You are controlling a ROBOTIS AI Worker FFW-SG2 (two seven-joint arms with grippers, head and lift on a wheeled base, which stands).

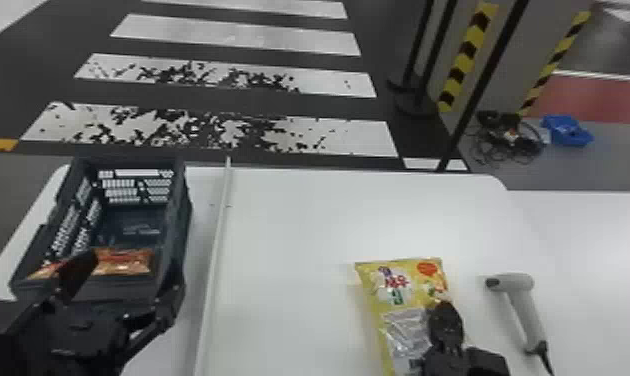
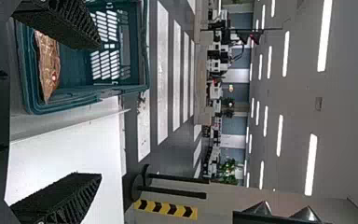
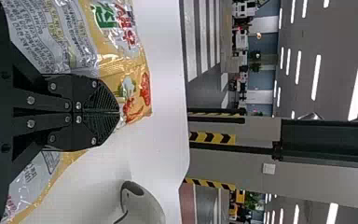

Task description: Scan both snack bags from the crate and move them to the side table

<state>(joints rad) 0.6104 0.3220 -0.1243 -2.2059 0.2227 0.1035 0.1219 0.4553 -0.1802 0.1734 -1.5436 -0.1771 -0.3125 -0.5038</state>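
In the head view my left gripper (image 1: 129, 281) is over the near end of the dark crate (image 1: 173, 220), which holds an orange-brown snack bag (image 1: 129, 263), partly covered by a finger. The left wrist view has my left gripper (image 2: 95, 111) open and empty, the crate (image 2: 86, 95) and the bag (image 2: 49, 65) beyond it. My right gripper (image 1: 446, 325) is at the right side of a yellow snack bag (image 1: 401, 320) over the white table. In the right wrist view my right gripper (image 3: 116, 112) is shut and empty above that yellow bag (image 3: 109, 60). A grey-white scanner (image 1: 525, 306) is right of it.
A thin raised strip (image 1: 214, 260) runs along the white table (image 1: 289, 225) between crate and yellow bag. The scanner's cable trails to the near edge. Another white surface (image 1: 604, 240) adjoins at the right. Dark poles (image 1: 479, 90) stand behind the table.
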